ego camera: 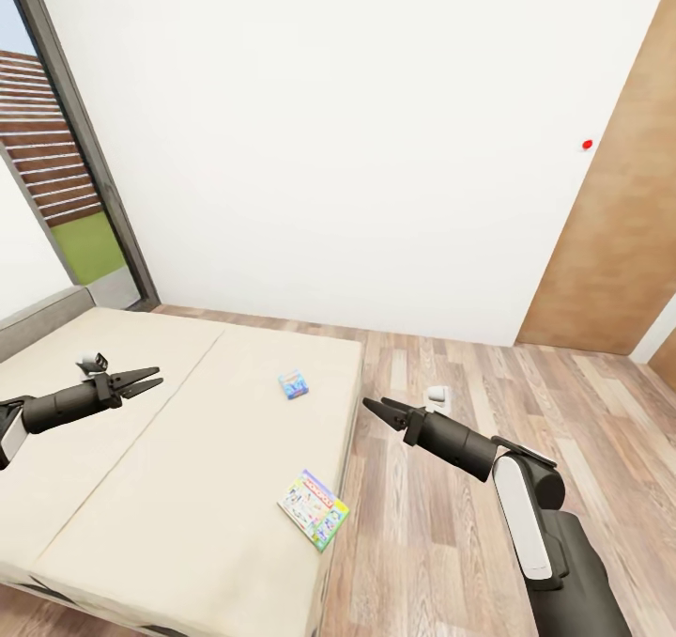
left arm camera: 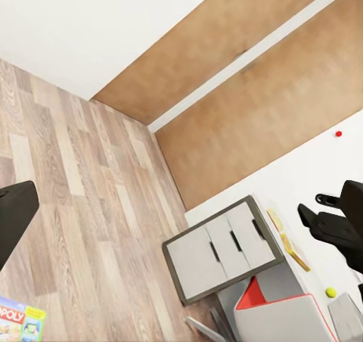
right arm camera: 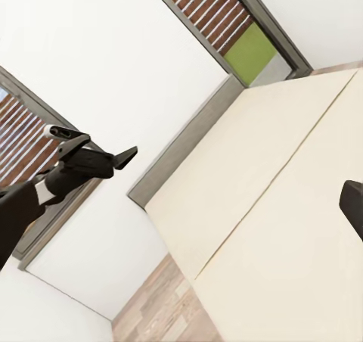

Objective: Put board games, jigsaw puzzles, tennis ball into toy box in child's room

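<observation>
On the bare beige mattress of the bed (ego camera: 169, 449) lie two board games. A small blue one (ego camera: 294, 385) sits near the bed's right edge. A larger white one with a green edge (ego camera: 314, 509) lies nearer me, and its corner (left arm camera: 18, 323) appears in the left wrist view. My left gripper (ego camera: 153, 380) hovers open above the mattress, left of the blue game and holding nothing. My right gripper (ego camera: 371, 404) hangs open over the floor just right of the bed, also holding nothing. A yellow-green tennis ball (left arm camera: 330, 291) shows far off beside a grey drawer cabinet (left arm camera: 223, 255).
Wood-plank floor (ego camera: 451, 524) runs right of the bed up to a white wall with a small red dot (ego camera: 587, 145) and a wooden door (ego camera: 620, 242). A small white part of my right wrist shows against the floor. A dark-framed window (ego camera: 66, 148) stands behind the bed's head.
</observation>
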You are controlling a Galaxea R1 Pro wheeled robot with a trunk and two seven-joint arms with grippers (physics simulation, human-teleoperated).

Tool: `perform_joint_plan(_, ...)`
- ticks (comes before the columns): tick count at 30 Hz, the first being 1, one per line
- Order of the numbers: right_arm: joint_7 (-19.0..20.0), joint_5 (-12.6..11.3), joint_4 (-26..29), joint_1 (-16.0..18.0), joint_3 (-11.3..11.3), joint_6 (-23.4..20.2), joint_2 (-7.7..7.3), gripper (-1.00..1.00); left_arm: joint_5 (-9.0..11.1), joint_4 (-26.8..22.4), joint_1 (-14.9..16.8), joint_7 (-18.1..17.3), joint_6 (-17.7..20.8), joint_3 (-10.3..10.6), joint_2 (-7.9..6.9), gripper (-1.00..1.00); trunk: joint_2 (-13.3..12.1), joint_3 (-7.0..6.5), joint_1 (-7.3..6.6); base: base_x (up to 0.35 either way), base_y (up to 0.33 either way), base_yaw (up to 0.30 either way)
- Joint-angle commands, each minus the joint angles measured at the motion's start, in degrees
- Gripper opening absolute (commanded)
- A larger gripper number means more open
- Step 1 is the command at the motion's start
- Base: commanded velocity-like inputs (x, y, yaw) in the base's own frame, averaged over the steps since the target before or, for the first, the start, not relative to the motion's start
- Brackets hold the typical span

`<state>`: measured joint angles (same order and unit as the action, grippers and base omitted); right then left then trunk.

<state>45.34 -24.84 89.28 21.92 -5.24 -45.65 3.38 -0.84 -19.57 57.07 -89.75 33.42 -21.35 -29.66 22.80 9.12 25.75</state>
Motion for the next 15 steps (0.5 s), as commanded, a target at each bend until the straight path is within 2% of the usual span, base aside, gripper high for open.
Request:
perform_joint_plan(1,0.1,0.0,0.0,0.1,-0.1,-0.3,0.05,1.0,-0.1,0.0,0.1,-0.2,0.6,-0.1,-0.01,1.0,0.1,0.12,0.03,0.0,-0.017,0.002)
perform_joint_plan(15,0.0,-0.1,-1.2,0.1,-1.5,-0.4,0.05,1.0,-0.1,0.0,0.1,-0.2,0.6,-0.1,0.0,1.0,0.1,0.12,0.03,0.0,-0.011,0.0)
